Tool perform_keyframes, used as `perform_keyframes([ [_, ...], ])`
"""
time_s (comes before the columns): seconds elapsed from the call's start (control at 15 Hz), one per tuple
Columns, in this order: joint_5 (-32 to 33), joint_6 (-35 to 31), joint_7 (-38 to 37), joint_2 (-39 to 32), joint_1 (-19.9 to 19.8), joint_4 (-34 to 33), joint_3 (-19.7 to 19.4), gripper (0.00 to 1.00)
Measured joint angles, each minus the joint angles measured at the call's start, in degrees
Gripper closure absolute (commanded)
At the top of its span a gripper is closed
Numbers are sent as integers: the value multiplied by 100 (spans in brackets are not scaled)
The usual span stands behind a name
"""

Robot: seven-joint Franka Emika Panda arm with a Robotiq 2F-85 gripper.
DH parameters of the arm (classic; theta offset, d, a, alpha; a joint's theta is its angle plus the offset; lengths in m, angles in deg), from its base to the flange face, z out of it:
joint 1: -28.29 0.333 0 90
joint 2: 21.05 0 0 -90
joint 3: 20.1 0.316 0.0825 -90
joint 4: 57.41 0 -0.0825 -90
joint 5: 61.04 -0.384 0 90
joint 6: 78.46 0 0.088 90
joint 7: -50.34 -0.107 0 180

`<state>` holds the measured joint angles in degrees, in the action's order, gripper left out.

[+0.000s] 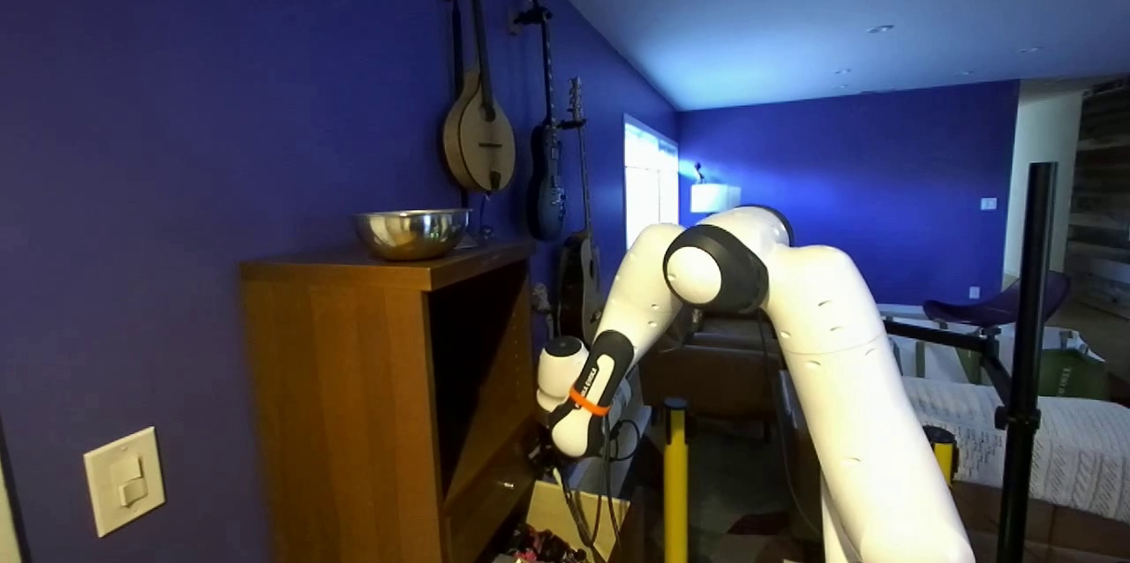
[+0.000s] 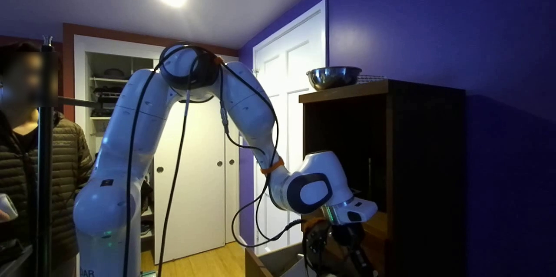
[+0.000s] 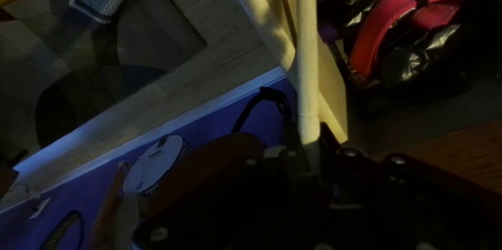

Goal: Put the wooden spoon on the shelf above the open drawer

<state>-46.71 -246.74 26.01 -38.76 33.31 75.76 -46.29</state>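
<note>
Wooden spoon point(image 3: 308, 54) in the wrist view: its pale handle is clamped between the fingers of the gripper point(image 3: 309, 142) and runs out of sight on the far side. It crosses in front of the light-wood wall of the open drawer point(image 3: 331, 101); whether they touch, I cannot tell. To the right, inside the drawer, lies a red strap point(image 3: 368, 42).

In an exterior view, the brown cabinet point(image 1: 344, 413) stands on the left with a metal bowl point(image 1: 413, 236) on top. The white arm point(image 1: 847, 404) bends down from the right toward its front, above the drawer.

In an exterior view, the cabinet is on the right; the shelf point(image 2: 378, 224) shows partly inside it, beyond the gripper, which points down near the drawer, its fingertips too dark to read.
</note>
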Motion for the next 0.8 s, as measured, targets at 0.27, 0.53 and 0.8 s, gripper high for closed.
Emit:
perform_keyframes([
  [0.27, 203, 292, -643, 507, 432, 148, -656, 97],
  [0.53, 200, 1020, -1163, 1639, 408, 524, -1078, 97],
  [0.8, 57, 1538, -1674, 2662, -325, 884, -751, 97],
])
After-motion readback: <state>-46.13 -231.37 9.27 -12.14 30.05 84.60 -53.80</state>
